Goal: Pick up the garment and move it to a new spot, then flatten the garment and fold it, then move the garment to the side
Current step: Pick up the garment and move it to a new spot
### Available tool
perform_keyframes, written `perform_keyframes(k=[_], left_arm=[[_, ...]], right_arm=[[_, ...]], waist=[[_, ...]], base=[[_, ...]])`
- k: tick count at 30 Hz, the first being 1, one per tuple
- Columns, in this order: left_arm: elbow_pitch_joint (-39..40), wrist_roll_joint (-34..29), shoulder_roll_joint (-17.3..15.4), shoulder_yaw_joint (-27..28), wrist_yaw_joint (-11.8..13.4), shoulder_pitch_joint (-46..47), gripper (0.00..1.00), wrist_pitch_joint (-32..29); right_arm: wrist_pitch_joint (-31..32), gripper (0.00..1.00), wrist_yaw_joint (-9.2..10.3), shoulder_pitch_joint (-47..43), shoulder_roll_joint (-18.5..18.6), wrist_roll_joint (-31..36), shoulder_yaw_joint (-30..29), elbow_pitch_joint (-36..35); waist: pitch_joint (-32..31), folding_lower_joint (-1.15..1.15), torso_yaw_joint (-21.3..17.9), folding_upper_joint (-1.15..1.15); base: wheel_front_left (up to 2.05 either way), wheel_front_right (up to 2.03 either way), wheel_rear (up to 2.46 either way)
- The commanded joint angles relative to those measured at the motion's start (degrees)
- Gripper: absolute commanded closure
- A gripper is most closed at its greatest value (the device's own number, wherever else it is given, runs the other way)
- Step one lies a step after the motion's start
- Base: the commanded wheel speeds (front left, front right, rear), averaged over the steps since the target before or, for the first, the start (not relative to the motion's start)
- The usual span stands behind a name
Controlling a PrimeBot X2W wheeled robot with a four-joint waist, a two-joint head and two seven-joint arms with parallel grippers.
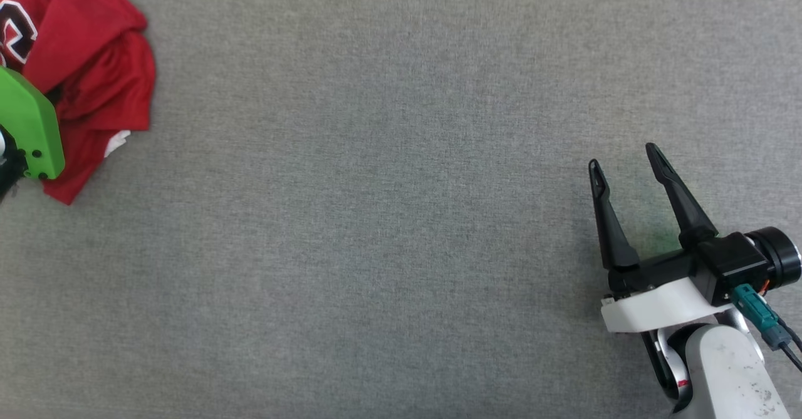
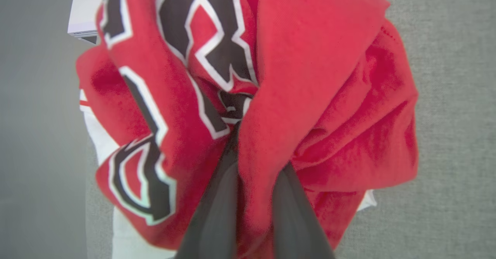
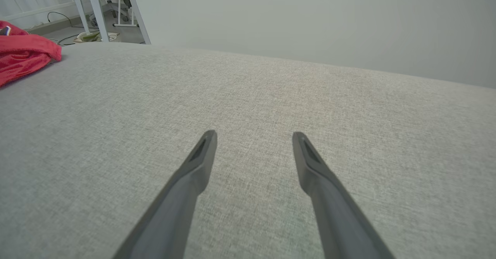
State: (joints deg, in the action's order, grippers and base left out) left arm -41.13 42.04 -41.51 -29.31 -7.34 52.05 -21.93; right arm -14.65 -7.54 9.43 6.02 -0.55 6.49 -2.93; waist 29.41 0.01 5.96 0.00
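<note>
Where the grey fabric-covered desk [image 1: 401, 218] reaches its far left, the garment [image 1: 94, 62] sits bunched in a crumpled red heap, with black white-outlined lettering and a white sleeve edge showing. The left end effector [image 2: 259, 154] is at that same far-left part of the desk. It is clenched on the garment, with a fold of red cloth pinched between its two dark fingers [image 2: 209, 216]. Whether the heap is clear of the desk cannot be told. The right end effector [image 1: 623, 157] is over the desk's near right, released, fingers spread and grasping nothing.
</note>
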Motion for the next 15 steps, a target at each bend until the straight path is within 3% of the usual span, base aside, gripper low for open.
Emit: perform_keyframes(k=[1, 9, 15], left_arm=[[0.3, -0.5, -0.2, 0.0, -0.1, 0.1, 1.0, 1.6], [6.5, -3.3, -0.9, 0.4, 0.4, 1.8, 1.0, 10.2], [13.6, -4.4, 0.0, -0.1, 1.4, 1.9, 1.0, 12.3]], right_arm=[[-0.3, 0.0, 0.05, -0.4, -0.2, 0.3, 0.1, 0.5], [-0.3, 0.0, 0.05, -2.0, -1.5, -0.2, -1.1, 2.7], [-0.3, 0.0, 0.05, -3.6, -2.5, -1.0, -2.4, 4.4]], waist=[[-3.3, -0.01, 0.6, 0.0], [-10.3, -0.01, 0.9, 0.0], [-15.6, -0.01, -0.2, 0.0]], base=[[0.0, 0.0, 0.0], [0.0, 0.0, 0.0], [0.0, 0.0, 0.0]])
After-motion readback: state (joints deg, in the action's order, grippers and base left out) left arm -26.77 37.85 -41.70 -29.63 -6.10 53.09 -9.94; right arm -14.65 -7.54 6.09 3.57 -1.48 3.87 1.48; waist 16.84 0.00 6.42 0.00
